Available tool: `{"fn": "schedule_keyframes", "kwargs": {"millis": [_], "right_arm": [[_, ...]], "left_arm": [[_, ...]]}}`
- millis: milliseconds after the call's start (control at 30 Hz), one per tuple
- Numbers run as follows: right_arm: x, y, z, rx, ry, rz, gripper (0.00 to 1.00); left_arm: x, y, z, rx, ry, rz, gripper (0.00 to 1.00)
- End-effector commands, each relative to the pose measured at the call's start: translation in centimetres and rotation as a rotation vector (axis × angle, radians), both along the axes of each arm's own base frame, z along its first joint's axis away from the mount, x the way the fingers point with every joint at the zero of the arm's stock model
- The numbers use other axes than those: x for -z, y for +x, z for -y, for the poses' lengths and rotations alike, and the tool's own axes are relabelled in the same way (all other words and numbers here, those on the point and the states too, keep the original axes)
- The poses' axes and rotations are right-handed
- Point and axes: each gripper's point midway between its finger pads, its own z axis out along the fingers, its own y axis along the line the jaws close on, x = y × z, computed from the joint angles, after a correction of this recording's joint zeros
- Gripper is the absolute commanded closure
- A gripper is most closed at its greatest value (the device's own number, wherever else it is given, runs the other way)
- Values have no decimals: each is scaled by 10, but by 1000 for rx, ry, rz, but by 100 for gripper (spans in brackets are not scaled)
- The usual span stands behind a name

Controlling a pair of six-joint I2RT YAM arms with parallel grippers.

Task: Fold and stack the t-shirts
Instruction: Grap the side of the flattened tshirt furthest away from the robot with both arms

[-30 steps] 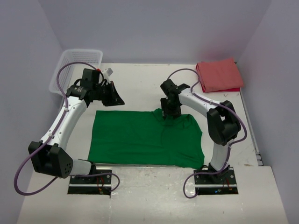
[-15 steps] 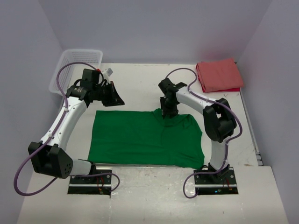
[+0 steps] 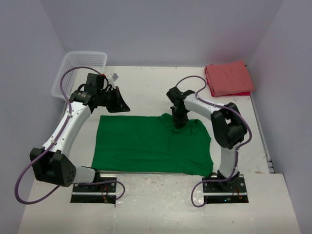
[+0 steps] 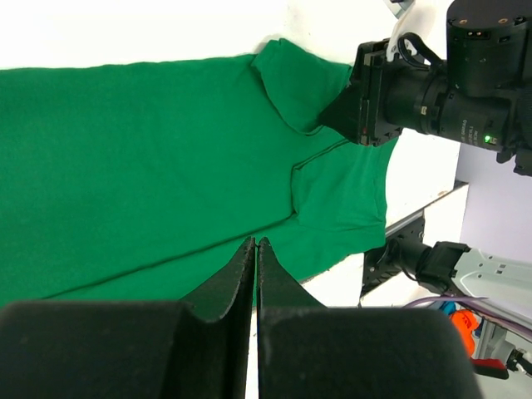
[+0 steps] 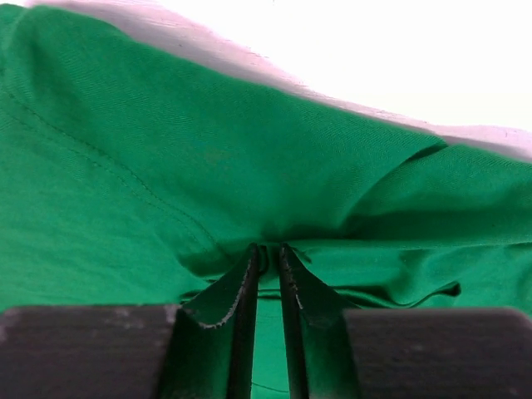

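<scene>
The green t-shirt [image 3: 146,144] lies spread flat on the table in front of both arm bases. The salmon-red t-shirt [image 3: 228,78] sits folded at the back right corner. My right gripper [image 3: 179,122] points down at the green shirt's far edge near the middle. In the right wrist view its jaws [image 5: 268,248] are pinched on a raised fold of the green t-shirt [image 5: 166,150]. My left gripper [image 3: 123,104] hovers just past the shirt's far left corner. Its jaws [image 4: 256,243] are shut with nothing between them, above the green t-shirt [image 4: 166,141].
A white mesh basket [image 3: 83,53] stands at the back left, behind the left arm. The right arm's wrist [image 4: 416,91] shows in the left wrist view. Side walls close in the table left and right.
The right gripper's jaws have closed onto a fold of the green shirt, and its wrist has shifted slightly. The left arm has not moved.
</scene>
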Motion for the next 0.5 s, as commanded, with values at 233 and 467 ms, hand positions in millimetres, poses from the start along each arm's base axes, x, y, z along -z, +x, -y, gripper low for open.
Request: {"fn": "schedule_keyframes", "kwargs": {"millis": [233,467], "right_arm": [[-23,11,0,15,-11,81,99],[-64,26,0,24,-12,196,100]], "left_arm": [[-10,-5,2,30,-28,47,98],[22,7,-34,-156,164,6,100]]}}
